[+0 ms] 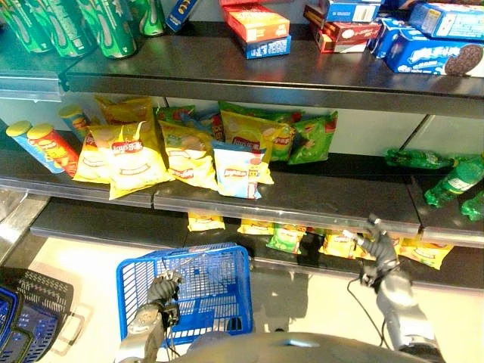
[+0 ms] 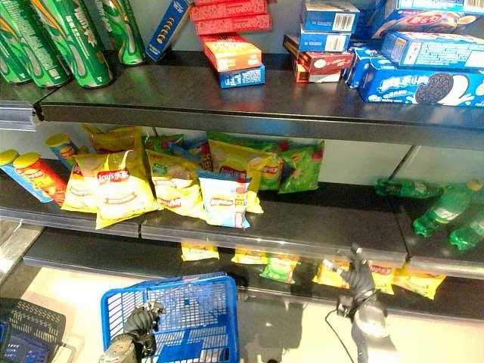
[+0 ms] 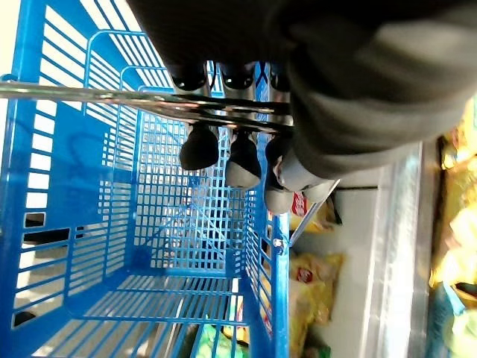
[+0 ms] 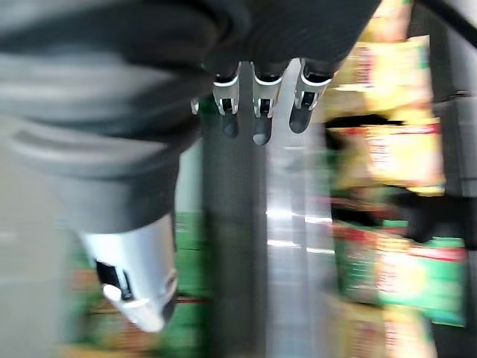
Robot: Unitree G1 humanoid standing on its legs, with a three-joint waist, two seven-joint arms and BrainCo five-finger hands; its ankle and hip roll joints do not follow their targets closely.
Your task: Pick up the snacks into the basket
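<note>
- While the blue basket (image 1: 198,293) hangs at 6 o'clock in the head views, it stays low and clear of the shelves, which I judge keeps its mouth open for whatever comes off them; its mesh floor looks bare in the left wrist view.
- Shelving (image 1: 287,198) takes most of the room: three dark tiers run across from 9 to 3 o'clock over a pale floor (image 1: 76,265).
- On the top tier stand green cans (image 1: 106,26) at 11 o'clock and boxes (image 1: 261,26) toward 1 o'clock.
- On the middle tier, the snacks, yellow and green chip bags (image 1: 227,151), crowd together just left of centre, leaning on one another, with tube cans (image 1: 45,147) at 9 o'clock and green bottles (image 1: 454,178) at 3 o'clock.
- More small bags (image 1: 286,238) line the lowest tier, near 5 o'clock.
- A dark basket (image 1: 38,318) sits on the floor at 8 o'clock.
- The left hand (image 1: 161,291) has its fingers (image 3: 200,145) curled over the basket's metal handle (image 3: 89,93), carrying it by that bar.
- The right hand (image 1: 376,253) is raised at 4 o'clock before the middle tier's edge, fingers (image 4: 259,104) extended and holding nothing; its wrist view is smeared, so I would only guess it is heading for a bag.
</note>
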